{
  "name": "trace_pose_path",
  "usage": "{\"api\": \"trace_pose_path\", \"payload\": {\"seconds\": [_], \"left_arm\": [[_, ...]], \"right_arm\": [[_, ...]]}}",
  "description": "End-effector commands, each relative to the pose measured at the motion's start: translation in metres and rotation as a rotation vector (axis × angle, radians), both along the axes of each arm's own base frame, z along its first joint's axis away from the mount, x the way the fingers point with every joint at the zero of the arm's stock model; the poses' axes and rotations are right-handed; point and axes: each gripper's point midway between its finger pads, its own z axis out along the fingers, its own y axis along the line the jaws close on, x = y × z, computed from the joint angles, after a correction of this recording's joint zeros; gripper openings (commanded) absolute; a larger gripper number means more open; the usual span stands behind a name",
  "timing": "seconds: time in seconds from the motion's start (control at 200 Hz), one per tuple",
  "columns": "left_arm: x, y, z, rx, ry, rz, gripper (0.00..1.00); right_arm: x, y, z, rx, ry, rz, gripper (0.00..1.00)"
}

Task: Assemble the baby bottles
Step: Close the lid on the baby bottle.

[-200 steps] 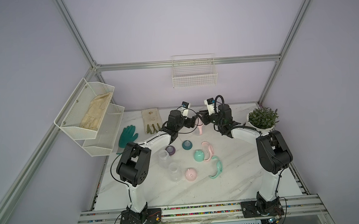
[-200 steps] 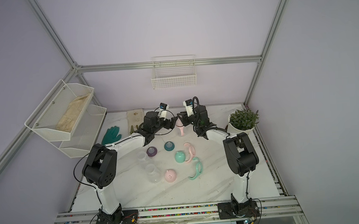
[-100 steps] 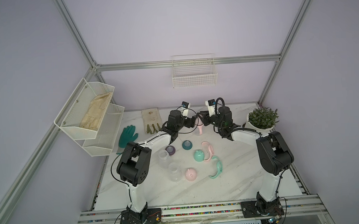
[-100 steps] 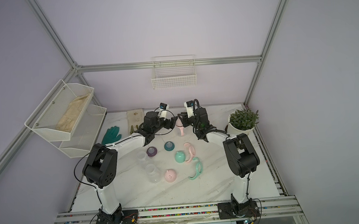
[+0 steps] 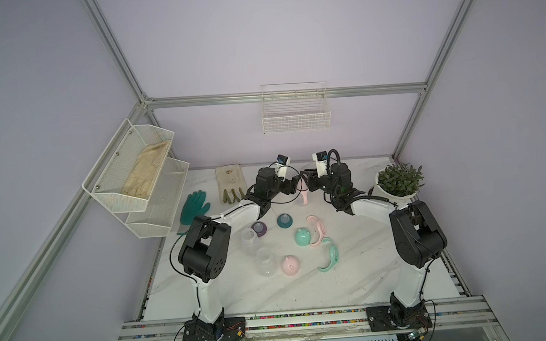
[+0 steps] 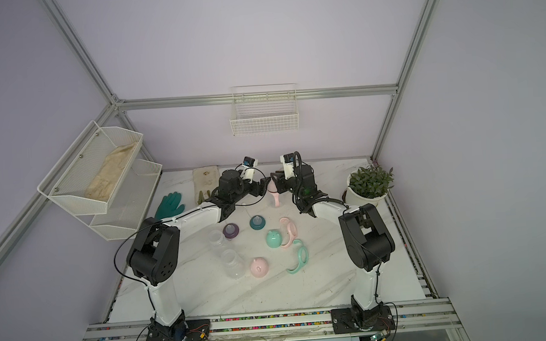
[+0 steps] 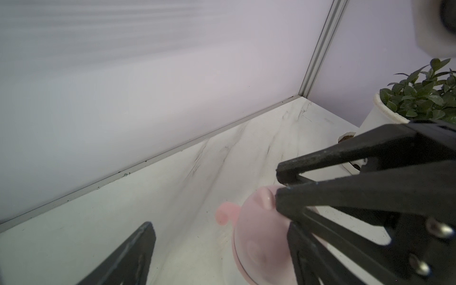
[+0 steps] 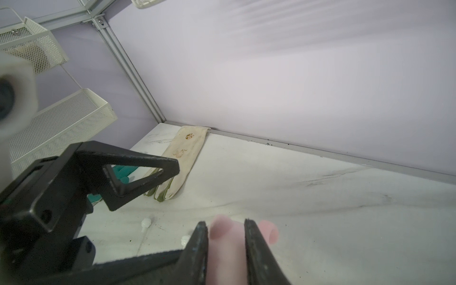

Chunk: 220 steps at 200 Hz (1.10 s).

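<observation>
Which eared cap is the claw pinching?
The pink cap at the back, in the right claw; the other pink cap and the mint cap sit free, nearer the front.

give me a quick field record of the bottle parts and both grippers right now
right gripper: shut on held pink cap
left gripper: beside that cap; grip unclear
clear bottles: two, uncapped
collars: purple collar, teal collar, both loose
caps: mint cap, loose pink cap
handles: pink ring, mint ring, both loose
</observation>
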Motion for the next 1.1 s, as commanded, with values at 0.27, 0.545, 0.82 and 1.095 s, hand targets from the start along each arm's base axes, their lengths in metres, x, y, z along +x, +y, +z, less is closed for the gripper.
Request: {"api": "trace_pose_path", "payload": {"seconds": [0.27,0.545,0.82,1.095], "left_arm": [[-0.021,-0.021,-0.054,0.118,0.130,-0.128,0.82],[-0.028,-0.023,-0.068,0.140,0.160,-0.145,0.81],[-0.027,-0.019,-0.062,0.135,0.154,-0.122,0.81],[-0.023,-0.014,-0.039,0.116,0.119,-0.107,0.82]], "right_arm": [[-0.111,-0.036,-0.212,-0.332,0.693,-0.023,0.28],[-0.122,-0.037,-0.226,-0.340,0.742,-0.040,0.28],[-0.118,-0.038,-0.218,-0.340,0.746,-0.062,0.28],[-0.085,-0.031,-0.169,-0.274,0.670,-0.098,0.28]]}}
